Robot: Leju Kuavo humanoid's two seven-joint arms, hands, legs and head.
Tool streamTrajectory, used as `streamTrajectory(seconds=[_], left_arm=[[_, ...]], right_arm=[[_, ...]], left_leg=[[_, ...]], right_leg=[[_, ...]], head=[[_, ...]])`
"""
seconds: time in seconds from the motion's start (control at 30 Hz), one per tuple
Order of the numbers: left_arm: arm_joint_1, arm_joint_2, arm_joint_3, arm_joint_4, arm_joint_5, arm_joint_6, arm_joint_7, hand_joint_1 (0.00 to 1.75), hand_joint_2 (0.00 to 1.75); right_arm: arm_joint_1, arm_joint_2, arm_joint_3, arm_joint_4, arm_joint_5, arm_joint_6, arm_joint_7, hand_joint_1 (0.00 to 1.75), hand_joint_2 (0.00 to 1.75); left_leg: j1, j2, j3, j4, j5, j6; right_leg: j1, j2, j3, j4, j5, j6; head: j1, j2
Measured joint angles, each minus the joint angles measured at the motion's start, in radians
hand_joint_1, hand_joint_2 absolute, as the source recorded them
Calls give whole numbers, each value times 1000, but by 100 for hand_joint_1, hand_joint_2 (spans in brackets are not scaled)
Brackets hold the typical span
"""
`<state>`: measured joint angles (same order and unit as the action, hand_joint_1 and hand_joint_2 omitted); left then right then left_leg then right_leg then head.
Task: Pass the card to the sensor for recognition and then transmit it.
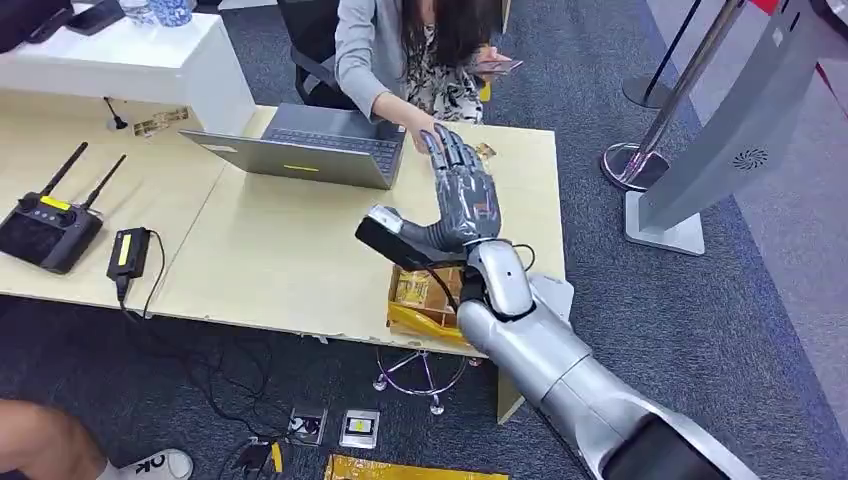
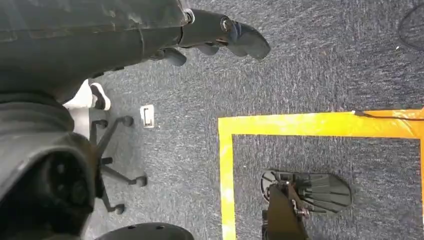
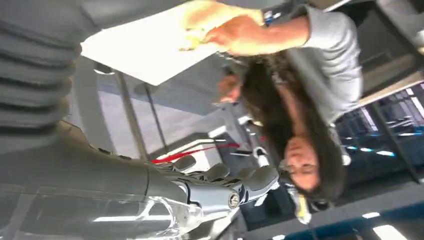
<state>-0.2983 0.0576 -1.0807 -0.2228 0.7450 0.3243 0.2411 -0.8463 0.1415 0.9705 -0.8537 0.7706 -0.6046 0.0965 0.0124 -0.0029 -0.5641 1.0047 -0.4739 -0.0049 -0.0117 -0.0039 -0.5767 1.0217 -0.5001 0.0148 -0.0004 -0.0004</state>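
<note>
Entry, right hand and card.

Card: one small yellowish flat piece (image 1: 486, 152) lies on the pale wooden table (image 1: 280, 260), just past my fingertips at 12 o'clock. It is too small for me to be sure it is the card. A person's hand (image 1: 400, 112) rests on the table beside it, at 10 o'clock from the piece. In the right wrist view that hand (image 3: 235, 32) is at the table's edge with something yellowish under it.

My right hand (image 1: 462, 195): stretched flat over the table, fingers straight and slightly apart, thumb out toward 9 o'clock. It holds nothing.

My left hand (image 2: 220, 37): hangs over dark grey carpet, fingers loosely apart, empty.

Count, outward from the right hand:
- One open yellow-brown cardboard box (image 1: 425, 300), under my wrist at 6 o'clock, at the table's near edge.
- One open grey laptop (image 1: 310, 150), 10 o'clock.
- One small black box with a yellow label (image 1: 128, 250), 9 o'clock, well apart.
- One black controller with two antennas (image 1: 45, 230), beyond it at 9 o'clock.
- One seated person in a grey jacket (image 1: 365, 45), 12 o'clock, with a phone (image 1: 500, 66) in the other hand.
- Two chrome post bases (image 1: 635, 165) (image 1: 645, 90) and one grey slanted kiosk (image 1: 740, 140), 2 o'clock.
</note>
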Motion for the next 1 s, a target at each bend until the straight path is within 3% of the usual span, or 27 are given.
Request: streamTrajectory(seconds=[0.17, 0.33, 0.43, 0.6, 0.73, 0.87, 1.0], left_arm=[[4, 3, 0, 2, 10, 2, -2, 0, 0], [5, 4, 0, 2, 9, 6, -5, 0, 0], [7, 16, 0, 5, 25, 31, -27, 0, 0], [21, 27, 0, 5, 53, 42, -38, 0, 0], [30, 34, 0, 5, 68, 47, -41, 0, 0], [50, 45, 3, 5, 93, 80, -65, 0, 0], [72, 56, 5, 5, 119, 101, -93, 0, 0]], right_arm=[[-18, -61, -53, 0, -3, -10, 35, 0, 0], [-22, -75, -66, 0, -10, -10, 45, 0, 0], [-49, -215, -178, 15, -108, -13, 94, 0, 0], [-22, -338, -267, 83, -201, -39, 118, 0, 0], [34, -390, -317, 142, -283, -60, 88, 0, 0], [140, -458, -400, 243, -433, -79, -58, 0, 0], [236, -513, -497, 340, -611, -67, -113, 0, 0]], left_leg=[[0, 0, 0, 0, 0, 0], [0, 0, 0, 0, 0, 0], [-1, -1, 0, 1, 0, 0], [-1, -1, 0, 1, 0, 0], [-1, -2, 0, 1, -1, 1], [0, -1, 0, 1, -2, 0], [0, -4, -1, 1, -3, -1]], right_leg=[[0, -1, 0, 0, 0, 0], [0, 0, 0, 0, 0, 0], [-1, -2, 0, 0, 0, 0], [-1, -1, 0, -1, 0, 0], [-1, -2, 1, -1, 0, 0], [-1, -1, -1, -2, 0, 0], [0, -5, 0, -2, -1, 0]], head=[[0, 0], [0, 0], [-1, 0], [0, 0], [0, 0], [-1, 0], [0, 0]])
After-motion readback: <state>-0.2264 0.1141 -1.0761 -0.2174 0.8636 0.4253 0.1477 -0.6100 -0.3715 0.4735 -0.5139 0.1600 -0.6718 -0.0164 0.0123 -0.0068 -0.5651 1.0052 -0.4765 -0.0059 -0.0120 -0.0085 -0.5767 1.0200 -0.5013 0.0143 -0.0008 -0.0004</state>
